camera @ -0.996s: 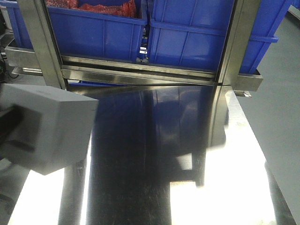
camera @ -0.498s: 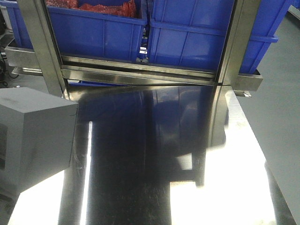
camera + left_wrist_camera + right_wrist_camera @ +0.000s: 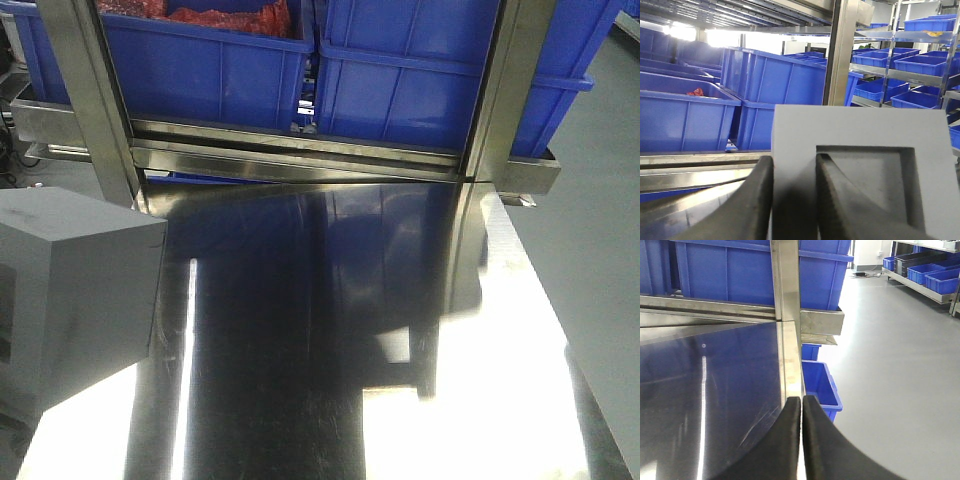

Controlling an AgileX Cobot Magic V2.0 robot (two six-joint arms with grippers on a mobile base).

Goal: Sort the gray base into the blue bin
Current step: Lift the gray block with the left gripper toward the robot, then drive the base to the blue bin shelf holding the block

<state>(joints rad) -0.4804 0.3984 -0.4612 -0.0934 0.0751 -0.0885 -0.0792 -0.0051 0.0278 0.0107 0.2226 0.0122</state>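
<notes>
Left wrist view: the gray base [image 3: 860, 125] is held by one pocket wall, pinched tight in the left gripper [image 3: 794, 160] (it looks stiff, light, not slippery).

So the flat mirror-polished stainless steel tabletop [image 3: 330, 330] looks dark and bluish with reflections across the middle, with bright white glare patches toward the near edge and fine scratches showing.

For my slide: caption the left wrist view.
Left gripper clamps the pocket wall of the gray base, blue bins ahead.
</notes>
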